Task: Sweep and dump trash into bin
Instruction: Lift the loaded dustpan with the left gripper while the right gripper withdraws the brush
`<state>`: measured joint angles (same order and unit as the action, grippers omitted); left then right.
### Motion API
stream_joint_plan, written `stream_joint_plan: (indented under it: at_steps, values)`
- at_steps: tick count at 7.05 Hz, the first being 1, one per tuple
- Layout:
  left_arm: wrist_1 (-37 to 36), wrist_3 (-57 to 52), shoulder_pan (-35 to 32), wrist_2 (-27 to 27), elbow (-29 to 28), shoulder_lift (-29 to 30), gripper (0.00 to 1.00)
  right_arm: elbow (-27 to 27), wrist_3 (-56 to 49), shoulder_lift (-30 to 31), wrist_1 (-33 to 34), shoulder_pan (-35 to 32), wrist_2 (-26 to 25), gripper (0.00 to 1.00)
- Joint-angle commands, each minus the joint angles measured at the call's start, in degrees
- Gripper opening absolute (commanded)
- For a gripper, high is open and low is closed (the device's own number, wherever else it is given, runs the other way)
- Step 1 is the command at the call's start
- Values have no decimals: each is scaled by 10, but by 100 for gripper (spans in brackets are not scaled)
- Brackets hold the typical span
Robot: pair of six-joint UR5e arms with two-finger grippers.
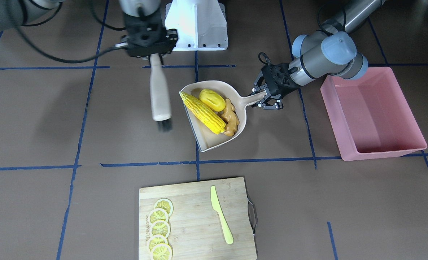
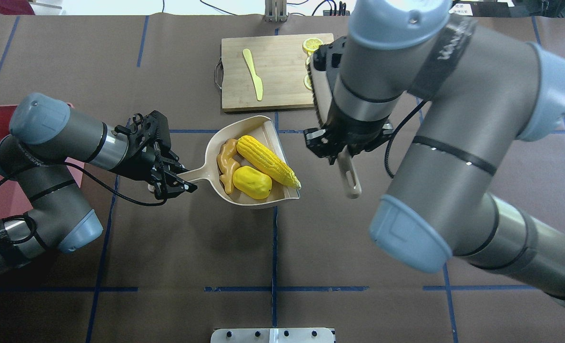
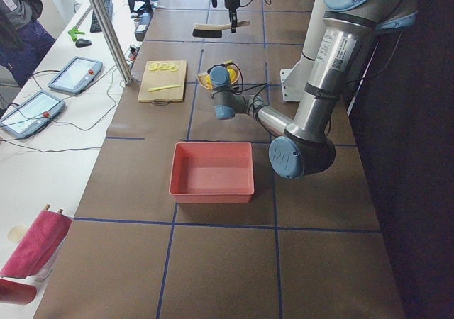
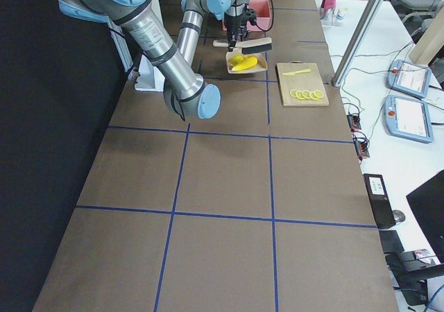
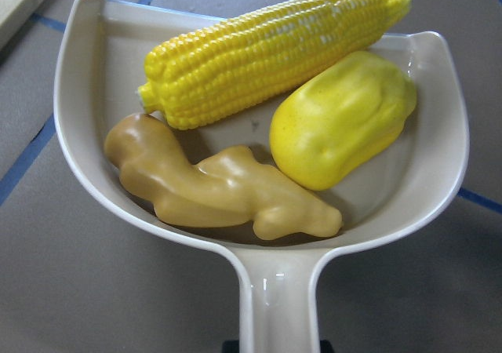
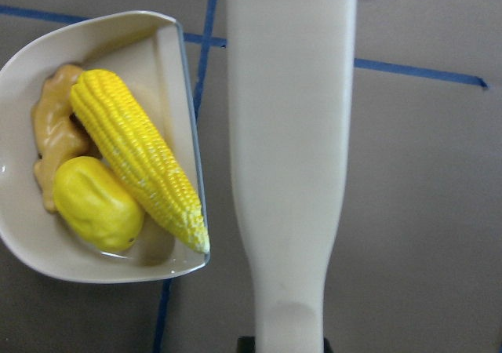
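Note:
The corn cob [image 1: 202, 112], the stubby yellow vegetable [image 1: 212, 100] and the tan ginger root [image 1: 230, 117] lie together inside the beige dustpan [image 1: 208, 142] at mid-table. My left gripper [image 1: 266, 97] is shut on the dustpan's handle; the left wrist view shows all three pieces in the pan [image 5: 94, 172]. My right gripper [image 1: 152, 52] is shut on the handle of a beige brush [image 1: 160, 94], held beside the pan's open edge with its bristles clear of the pan. The pink bin [image 1: 380, 150] stands empty past my left arm, apart from the dustpan.
A wooden cutting board [image 1: 196, 220] with several lemon slices [image 1: 160, 229] and a pale yellow knife [image 1: 221, 215] lies on the far side of the table from me. The white base mount [image 1: 196, 25] stands between my arms.

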<state>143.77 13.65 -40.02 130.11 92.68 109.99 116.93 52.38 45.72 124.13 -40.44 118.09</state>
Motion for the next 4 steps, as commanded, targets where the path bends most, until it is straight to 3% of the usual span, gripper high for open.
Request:
stream_joint_plan:
  at_steps: [1, 4]
  values:
    - [-7, 34, -24, 14, 31, -3, 0, 30, -2, 53, 1, -61, 27, 0]
    - [-9, 48, -166, 146, 31, -14, 0, 48, -69, 116, 1, -123, 28, 0]
